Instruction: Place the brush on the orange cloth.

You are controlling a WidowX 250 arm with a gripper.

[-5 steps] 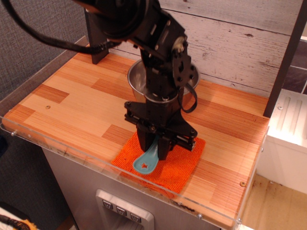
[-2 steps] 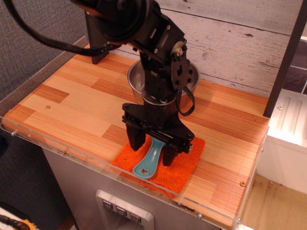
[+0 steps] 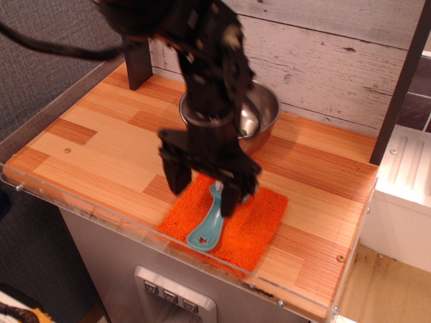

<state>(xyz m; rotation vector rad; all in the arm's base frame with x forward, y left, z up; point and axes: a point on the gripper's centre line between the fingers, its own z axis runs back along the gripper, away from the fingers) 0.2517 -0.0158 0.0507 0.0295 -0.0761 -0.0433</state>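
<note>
The teal brush (image 3: 209, 225) lies flat on the orange cloth (image 3: 252, 225) near the table's front edge, its star-holed handle end pointing to the front. Its bristle head is hidden behind my gripper. My gripper (image 3: 204, 190) hangs just above the cloth, open, with one finger (image 3: 177, 178) left of the brush and the other (image 3: 231, 196) right of it. It holds nothing.
A steel bowl (image 3: 259, 121) stands behind the cloth, partly hidden by my arm. A dark post (image 3: 138, 64) stands at the back left. A clear plastic rim (image 3: 101, 222) runs along the table's front edge. A white unit (image 3: 404, 182) stands off the right side.
My gripper opened and let go of the brush, which now lies on the cloth. The gripper has risen and shifted slightly left and back.
</note>
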